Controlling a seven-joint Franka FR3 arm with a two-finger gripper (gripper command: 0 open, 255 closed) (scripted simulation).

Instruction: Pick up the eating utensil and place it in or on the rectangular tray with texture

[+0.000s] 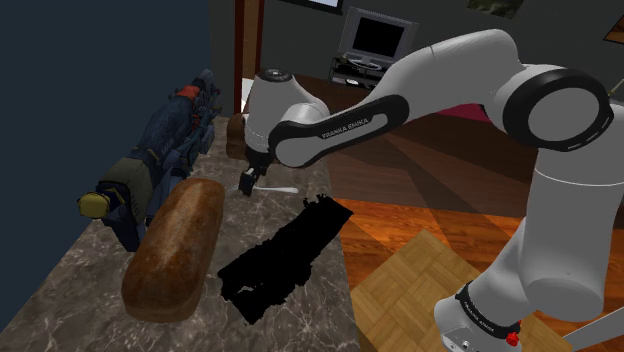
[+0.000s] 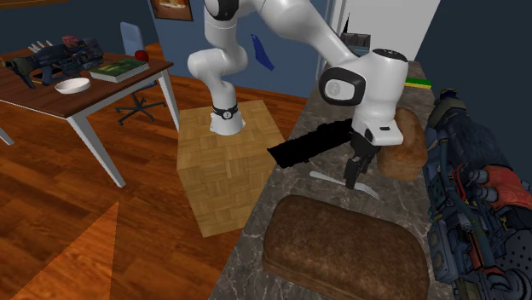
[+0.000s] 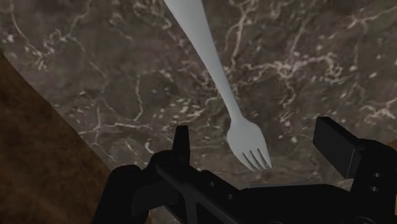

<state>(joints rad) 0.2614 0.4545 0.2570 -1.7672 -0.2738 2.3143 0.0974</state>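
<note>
A room in a home: orange-brown wooden plank floor [image 2: 77, 247], dark blue walls [image 2: 85, 21], a brown table with white legs [image 2: 111, 90] holding a white bowl [image 2: 72, 84], a grey television [image 1: 378, 36], and a dark veined marble tabletop [image 1: 70, 310].

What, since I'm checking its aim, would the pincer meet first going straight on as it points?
Likely the grey fork, tines inside the open pincer, lying on the marbled counter; depth unclear.

Bare marble counter [image 3: 95, 95] on both sides of the fork [image 3: 216, 70], open from above, large brown loaf [image 1: 175, 250] close on one flank, smaller loaf [image 2: 405, 145] near the other, black tray [image 1: 285, 250] just beside (low, no barrier), bulky dark blue clutter [image 2: 477, 204] blocking the wall side
</note>
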